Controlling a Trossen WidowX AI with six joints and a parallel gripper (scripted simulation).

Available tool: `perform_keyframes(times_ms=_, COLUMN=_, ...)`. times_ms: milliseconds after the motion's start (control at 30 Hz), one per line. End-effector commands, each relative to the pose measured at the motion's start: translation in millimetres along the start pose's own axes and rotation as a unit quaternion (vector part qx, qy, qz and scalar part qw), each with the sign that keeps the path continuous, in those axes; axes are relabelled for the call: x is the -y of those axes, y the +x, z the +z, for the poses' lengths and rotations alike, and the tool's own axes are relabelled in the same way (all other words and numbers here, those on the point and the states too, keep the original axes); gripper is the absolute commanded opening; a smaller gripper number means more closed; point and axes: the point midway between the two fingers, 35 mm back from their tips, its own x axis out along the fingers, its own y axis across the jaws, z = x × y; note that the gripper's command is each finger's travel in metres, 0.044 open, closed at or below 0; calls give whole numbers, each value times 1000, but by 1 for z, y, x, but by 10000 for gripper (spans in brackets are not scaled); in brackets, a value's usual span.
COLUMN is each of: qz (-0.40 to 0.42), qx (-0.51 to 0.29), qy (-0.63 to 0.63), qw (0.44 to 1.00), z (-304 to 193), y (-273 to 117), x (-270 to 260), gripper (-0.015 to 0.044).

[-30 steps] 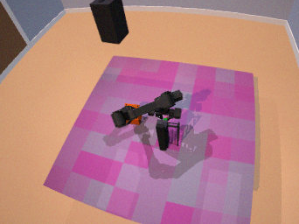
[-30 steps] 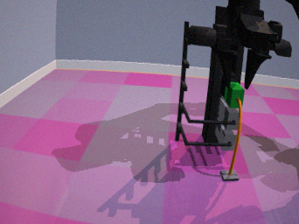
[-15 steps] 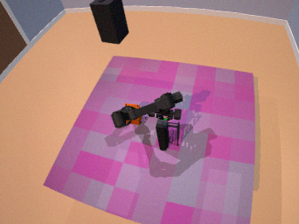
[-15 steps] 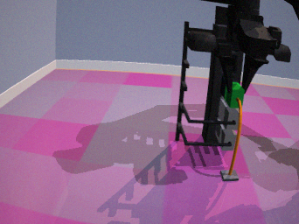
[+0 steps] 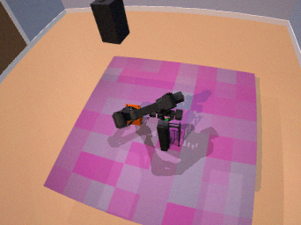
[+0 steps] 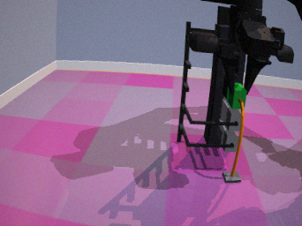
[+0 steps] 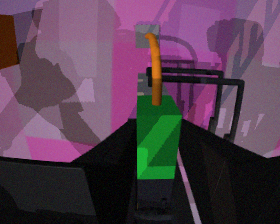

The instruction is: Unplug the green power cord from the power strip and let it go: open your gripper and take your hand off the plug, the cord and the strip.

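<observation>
The green plug [image 5: 166, 119] [image 6: 238, 97] [image 7: 157, 142] sits at the upper end of the upright grey power strip [image 6: 231, 136]. My gripper [image 6: 238, 91] [image 7: 156, 126] is shut on the plug, with one fingertip on each side of it. An orange cord [image 6: 241, 139] [image 7: 156, 65] leaves the plug's outward face and runs down to a small grey plate [image 6: 231, 177] [image 7: 141, 36] on the mat. The plug's seat in the strip is hidden, so I cannot tell whether its prongs are still in.
A tall black post [image 5: 163, 138] [image 6: 214, 103] stands behind the strip. A thin black frame [image 5: 179, 135] [image 6: 182, 86] [image 7: 240, 107] stands beside it, its lower bars reaching across near the strip. An orange piece [image 5: 137, 108] [image 7: 7, 42] lies by the arm's base. A large black box [image 5: 110, 19] is at the back.
</observation>
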Motion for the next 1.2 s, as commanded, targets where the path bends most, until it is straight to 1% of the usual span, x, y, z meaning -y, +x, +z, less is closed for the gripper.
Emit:
perform_keyframes(times_ms=0, qz=-1, qx=7, qy=0, qw=1000, z=11, y=-1, x=1, gripper=0)
perform_keyframes(times_ms=800, qz=-2, qx=8, qy=-1, qw=1000, z=51, y=-5, x=0, gripper=0)
perform_keyframes(times_ms=900, qz=-2, qx=4, qy=-2, qw=1000, z=41, y=-3, x=0, gripper=79)
perform_keyframes(times_ms=1167, qz=-2, qx=4, qy=-2, qw=1000, z=41, y=-3, x=0, gripper=289)
